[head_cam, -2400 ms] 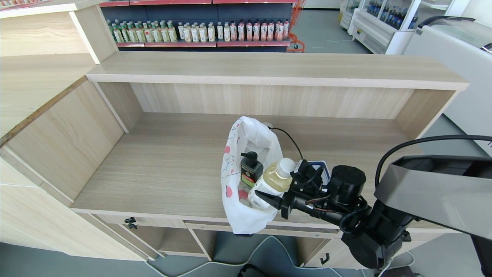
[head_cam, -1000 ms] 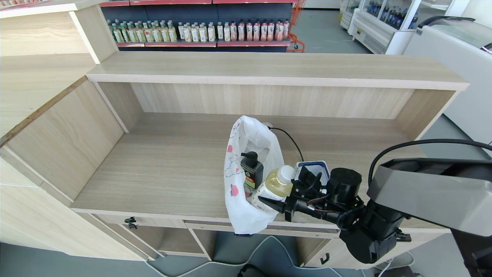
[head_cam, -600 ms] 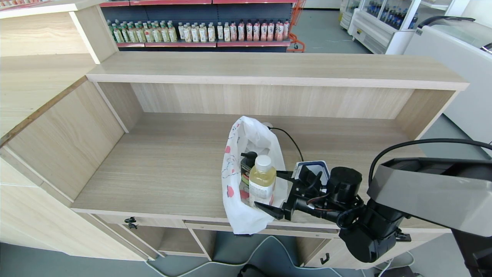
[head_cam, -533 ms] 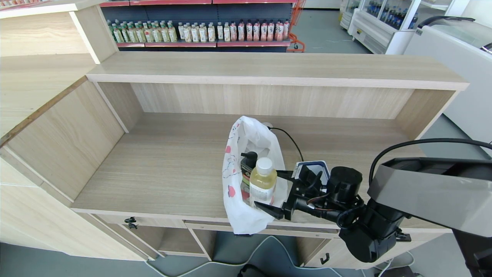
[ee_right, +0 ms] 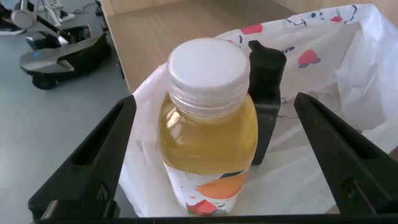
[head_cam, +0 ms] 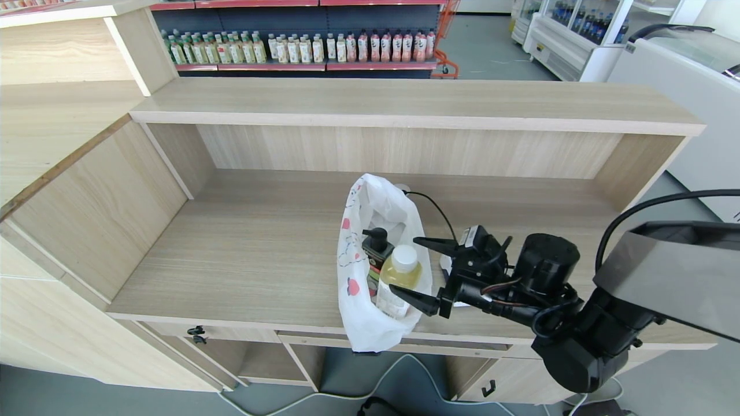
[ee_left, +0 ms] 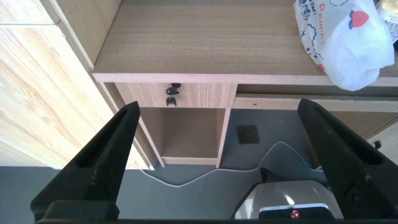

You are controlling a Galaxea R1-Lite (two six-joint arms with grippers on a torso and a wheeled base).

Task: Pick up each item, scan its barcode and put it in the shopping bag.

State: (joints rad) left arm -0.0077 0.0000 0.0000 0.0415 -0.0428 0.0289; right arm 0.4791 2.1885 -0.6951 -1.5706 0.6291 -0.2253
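The right gripper (head_cam: 406,264) held its jaws apart near the bottle (head_cam: 399,274) in the bag (head_cam: 370,329); a jaw snagging the plastic could drag the overhanging bag off the worktop (head_cam: 248,248).

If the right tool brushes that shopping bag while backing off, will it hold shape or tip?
Probably floppy: the shopping bag is thin crumpled plastic and its walls sag. The juice bottle and pump bottle standing inside likely anchor it somewhat. Its bottom bulges past the counter front edge, so a push toward the robot might spill it off.
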